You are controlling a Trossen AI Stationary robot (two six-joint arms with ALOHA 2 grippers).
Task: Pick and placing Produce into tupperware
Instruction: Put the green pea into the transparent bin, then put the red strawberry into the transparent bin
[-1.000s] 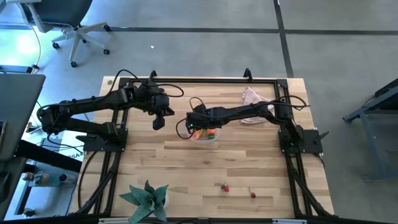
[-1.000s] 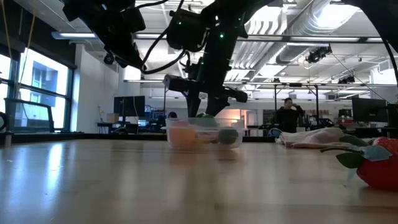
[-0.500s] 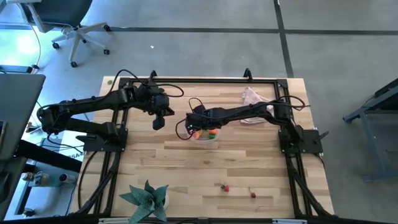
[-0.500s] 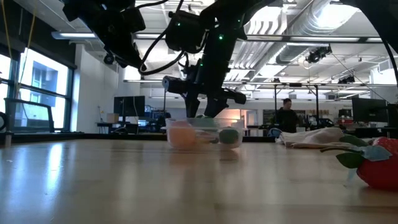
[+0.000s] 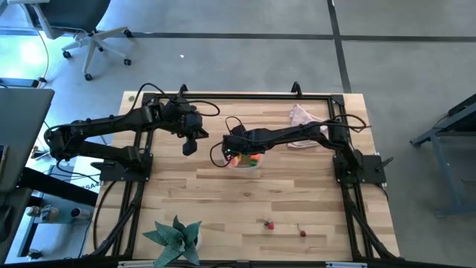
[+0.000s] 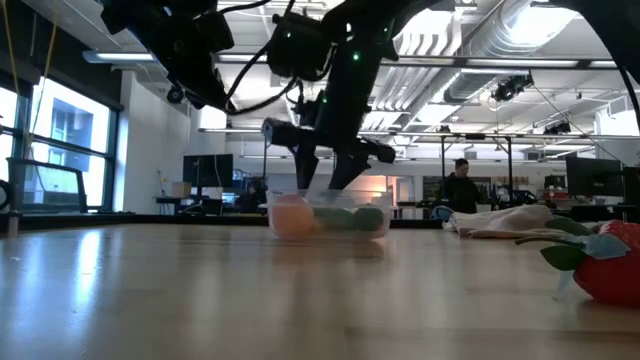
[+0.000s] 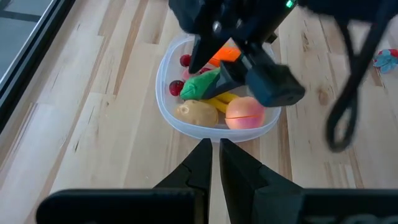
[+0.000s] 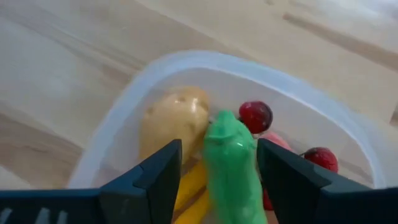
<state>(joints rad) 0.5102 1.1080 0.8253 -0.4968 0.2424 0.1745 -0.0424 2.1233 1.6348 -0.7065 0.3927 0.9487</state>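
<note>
Inside clear tupperware (image 7: 186, 127), green pepper (image 8: 231, 163), tan potato (image 8: 171, 118), cherries (image 8: 255, 116)

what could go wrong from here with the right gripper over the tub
1. The right gripper hangs open just above the tupperware, its fingers either side of the green pepper; lifting off at a slant could drag the pepper back out.
2. The container is already crowded with the potato and cherries, so another piece may not settle.
3. The shut left gripper waits close beside the tupperware; arms could clash.

Bright daylight — blurred, backlit low view
</note>
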